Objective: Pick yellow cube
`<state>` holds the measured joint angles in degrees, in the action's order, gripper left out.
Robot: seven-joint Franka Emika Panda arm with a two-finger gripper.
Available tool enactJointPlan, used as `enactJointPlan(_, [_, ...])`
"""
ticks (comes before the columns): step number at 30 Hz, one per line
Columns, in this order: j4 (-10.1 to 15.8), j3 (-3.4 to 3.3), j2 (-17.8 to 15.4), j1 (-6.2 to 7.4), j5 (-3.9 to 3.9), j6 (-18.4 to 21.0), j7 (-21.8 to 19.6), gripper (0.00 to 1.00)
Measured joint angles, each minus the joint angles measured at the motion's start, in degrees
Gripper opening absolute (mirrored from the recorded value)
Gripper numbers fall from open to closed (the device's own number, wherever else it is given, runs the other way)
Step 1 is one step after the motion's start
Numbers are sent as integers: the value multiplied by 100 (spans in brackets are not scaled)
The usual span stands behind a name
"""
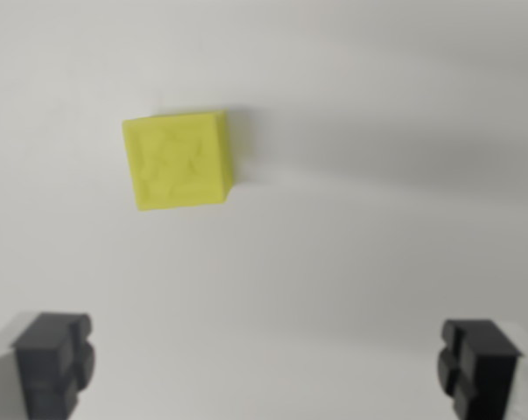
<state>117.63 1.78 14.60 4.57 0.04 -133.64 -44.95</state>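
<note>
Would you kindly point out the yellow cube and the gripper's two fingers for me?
yellow cube (178, 162): wrist view, middle of its embossed face.
left-side finger (53, 360): wrist view, its dark pad.
right-side finger (475, 363): wrist view, its dark pad.

A lone yellow cube (178, 160) sits on a white tabletop (360, 254), with bare surface on every side of it.

Whole view soft and out of focus. Raised pattern on the top face of the small yellow plastic cube (178, 160), ahead of the jaws, too blurred to read. Two dark grey blocky fingertips (53, 363) cut off by the bottom edge.
</note>
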Motion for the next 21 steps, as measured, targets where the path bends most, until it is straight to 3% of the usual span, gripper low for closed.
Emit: enactJointPlan(21, [32,0,574,193,-48,-553,67,100])
